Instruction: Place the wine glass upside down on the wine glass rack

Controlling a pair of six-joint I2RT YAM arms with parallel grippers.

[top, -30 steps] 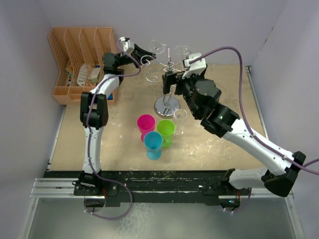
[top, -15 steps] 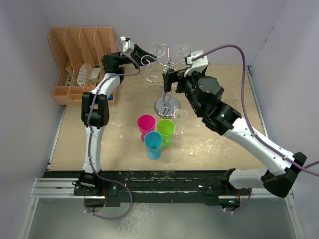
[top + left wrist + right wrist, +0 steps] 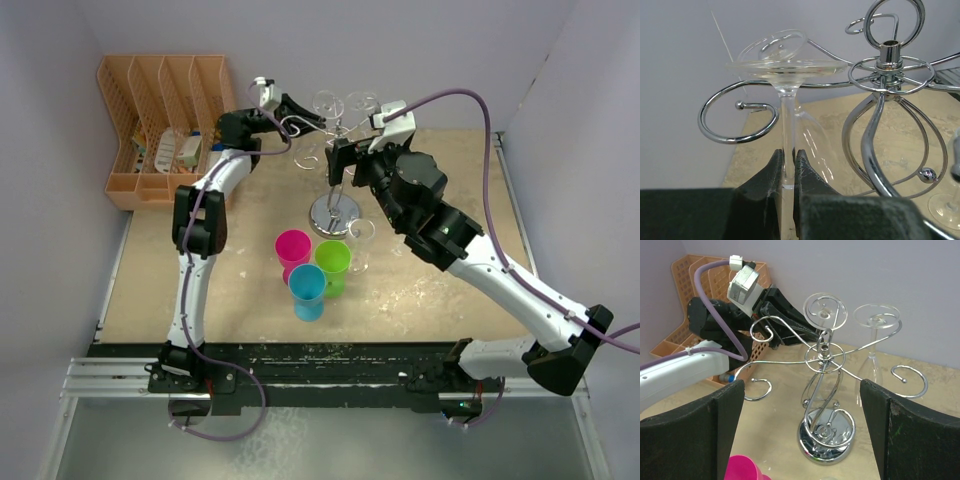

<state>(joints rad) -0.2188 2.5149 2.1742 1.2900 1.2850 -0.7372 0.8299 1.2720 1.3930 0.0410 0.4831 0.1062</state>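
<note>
The chrome wine glass rack [image 3: 335, 213] stands at the back middle of the table, with its post and curled arms in the right wrist view [image 3: 824, 365]. My left gripper [image 3: 300, 110] is shut on the stem of an upside-down wine glass [image 3: 786, 125]. The glass's foot [image 3: 787, 67] is level with a rack arm, just right of that arm's spiral end [image 3: 737, 117]. I cannot tell whether the foot rests on the wire. A second glass [image 3: 876, 320] hangs on a rack arm at the right. My right gripper [image 3: 802, 405] is open and empty, hovering over the rack's near side.
Pink [image 3: 293, 247], green [image 3: 333, 262] and blue [image 3: 308, 290] cups stand clustered in front of the rack base. A clear glass [image 3: 360, 238] stands beside the green cup. The orange slotted organiser [image 3: 160, 120] is at the back left.
My left gripper has moved right with the wine glass, bringing it in against the rack's arms. The right arm has shifted only slightly.
</note>
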